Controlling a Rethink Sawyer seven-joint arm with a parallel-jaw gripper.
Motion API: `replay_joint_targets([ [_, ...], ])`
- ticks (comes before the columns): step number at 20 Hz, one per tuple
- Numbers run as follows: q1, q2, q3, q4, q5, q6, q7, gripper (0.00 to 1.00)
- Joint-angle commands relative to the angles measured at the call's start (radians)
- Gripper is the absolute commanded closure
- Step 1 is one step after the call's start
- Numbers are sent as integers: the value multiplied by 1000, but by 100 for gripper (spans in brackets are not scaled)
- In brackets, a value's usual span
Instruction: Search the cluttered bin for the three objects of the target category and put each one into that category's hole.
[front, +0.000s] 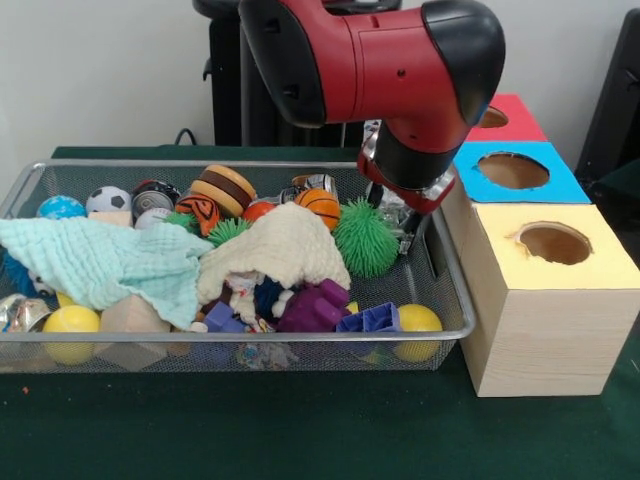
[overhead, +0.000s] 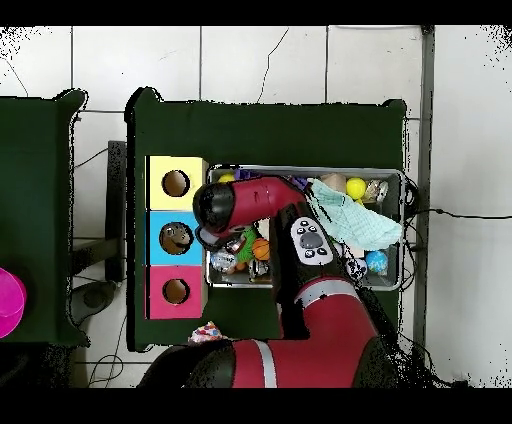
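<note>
The wire mesh bin (front: 440, 330) is full of toys and cloths; it also shows in the overhead view (overhead: 404, 215). My gripper (front: 408, 225) is down inside the bin's right end, next to a green spiky ball (front: 366, 238). A clear, glinting, bottle-like thing (front: 396, 210) sits right at the gripper; I cannot tell whether it is held. No other clear bottle shows. The blue-topped box's hole (front: 513, 170) lies just right of the bin, beyond its rim; it also shows in the overhead view (overhead: 176, 237). In the overhead view the arm (overhead: 250, 205) hides the gripper.
The red-topped box (front: 515, 118) stands behind the blue one and the yellow-topped box (front: 590, 265) in front. A mint cloth (front: 100, 262) and a cream cloth (front: 285, 250) cover much of the bin. Balls, blocks and a metal can (front: 152, 202) lie around them.
</note>
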Motion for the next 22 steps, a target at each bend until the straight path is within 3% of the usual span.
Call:
replay_joint_targets([
  [1,-16,150,106,-4,-33,37,-274,0],
  [7,-28,190,117,-50,-59,59,-332,0],
  [8,-27,188,118,-46,-61,56,-330,100],
  [18,-38,197,135,-59,-73,51,-342,100],
  [22,-14,131,112,-22,-69,62,-276,100],
])
